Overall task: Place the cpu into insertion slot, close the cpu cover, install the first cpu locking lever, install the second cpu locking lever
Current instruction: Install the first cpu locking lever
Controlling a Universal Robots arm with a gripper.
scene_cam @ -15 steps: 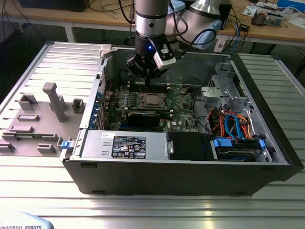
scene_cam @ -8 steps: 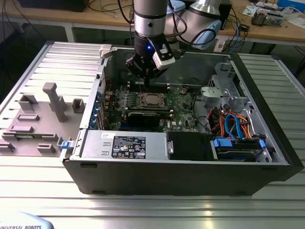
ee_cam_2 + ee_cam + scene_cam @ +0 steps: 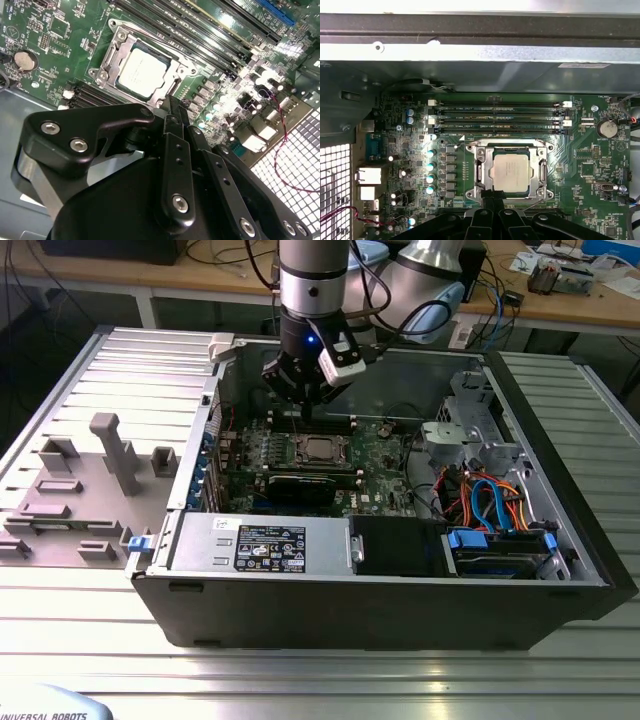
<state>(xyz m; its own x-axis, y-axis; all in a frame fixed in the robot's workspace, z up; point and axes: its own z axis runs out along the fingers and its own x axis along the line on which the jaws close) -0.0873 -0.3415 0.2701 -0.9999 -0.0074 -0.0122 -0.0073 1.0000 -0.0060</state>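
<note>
My black gripper [image 3: 493,194], clenched empty, probably as a pusher, has the closed thin silver cpu cover [image 3: 540,172] just ahead, silvery square cpu [image 3: 512,172] seated.

Finding: open air stands between my hand [image 3: 492,195] and the insertion slot [image 3: 480,172] just ahead. Beyond the slot, memory slots [image 3: 497,116] and the case wall [image 3: 470,75] bar passage. A black card [image 3: 300,487] flanks the slot on my hand's side; cables [image 3: 480,502] lie well apart from it.
</note>
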